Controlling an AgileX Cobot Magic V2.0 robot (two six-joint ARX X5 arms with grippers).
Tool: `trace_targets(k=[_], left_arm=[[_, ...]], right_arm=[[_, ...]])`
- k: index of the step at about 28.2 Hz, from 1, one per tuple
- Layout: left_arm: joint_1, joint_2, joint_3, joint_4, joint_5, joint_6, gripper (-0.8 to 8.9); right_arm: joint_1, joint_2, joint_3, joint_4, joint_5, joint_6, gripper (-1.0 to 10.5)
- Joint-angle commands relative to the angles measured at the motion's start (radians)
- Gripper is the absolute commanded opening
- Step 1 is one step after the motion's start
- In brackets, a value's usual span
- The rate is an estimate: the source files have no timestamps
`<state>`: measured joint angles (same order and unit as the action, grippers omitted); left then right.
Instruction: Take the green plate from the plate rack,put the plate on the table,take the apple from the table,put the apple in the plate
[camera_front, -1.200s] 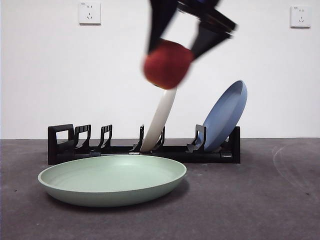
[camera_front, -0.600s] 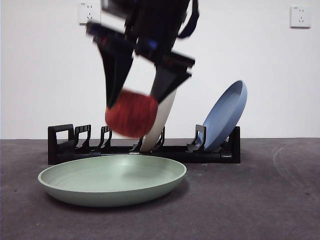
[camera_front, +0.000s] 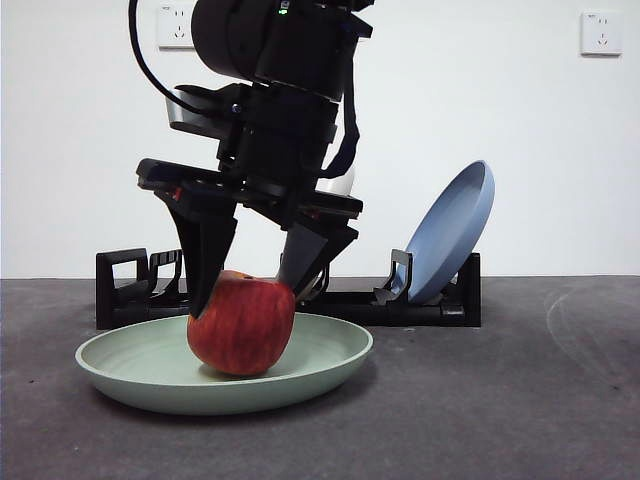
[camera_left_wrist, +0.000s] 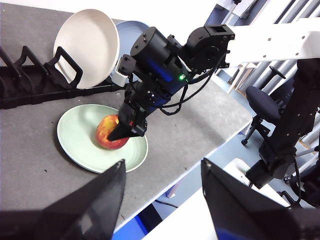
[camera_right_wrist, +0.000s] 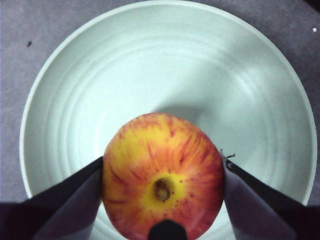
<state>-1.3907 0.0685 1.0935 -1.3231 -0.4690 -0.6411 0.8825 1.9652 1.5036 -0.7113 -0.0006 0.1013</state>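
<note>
So the table (camera_front: 520, 400) is the biggest thing in front of me, a dark grey mottled surface, and along its back runs one plate rack (camera_front: 300, 298), long, low and black, with a loop handle at one end. Two plates lean in that rack: one blue plate (camera_front: 455, 228) tilted at the end away from the handle, and one cream-white plate (camera_left_wrist: 86, 46), mostly hidden behind the arm when seen from the front. One green plate (camera_front: 130, 365) lies flat on the table just in front of the rack, so three plates in all. The right gripper (camera_front: 250, 290) comes down from above over that plate, its two black jaws spread to the width of the apple and pressed against its two opposite sides. One apple (camera_front: 241, 325) sits inside the green plate, stem dimple up, red with a yellow-orange patch around the stem; its underside appears to rest on the plate's floor, a little off the middle. The left gripper (camera_left_wrist: 160, 200) hangs well apart, high above the table's edge, its jaws about half open with nothing between them.
</note>
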Motion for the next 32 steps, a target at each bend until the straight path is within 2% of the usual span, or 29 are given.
trace_targets(k=[1,5,10,15,27,32], left_arm=[[-0.003,-0.006,-0.004,0.005,-0.003,-0.01,2.51],[-0.003,-0.006,-0.004,0.005,-0.003,-0.009,2.51],[-0.003,-0.006,-0.004,0.005,-0.003,-0.009,2.51],[-0.003,-0.006,-0.004,0.005,-0.003,-0.009,2.51],[-0.003,-0.006,-0.004,0.004,-0.003,-0.009,2.51],[-0.003,-0.006,-0.004,0.006,-0.004,-0.009,2.51]], right_arm=[[0.002,0.028,-0.002,0.008,0.001,0.011,-0.1],[0.002,0.029,-0.002,0.009,0.0,0.011,0.4],[0.002,0.029,-0.002,0.007,-0.007,0.011,3.4],[0.002,0.029,-0.002,0.008,-0.007,0.028,4.8],[0.002,0.023,0.007,-0.009,-0.011,0.031,4.8],[0.002,0.019,0.143,-0.171,-0.024,0.024,4.8]])
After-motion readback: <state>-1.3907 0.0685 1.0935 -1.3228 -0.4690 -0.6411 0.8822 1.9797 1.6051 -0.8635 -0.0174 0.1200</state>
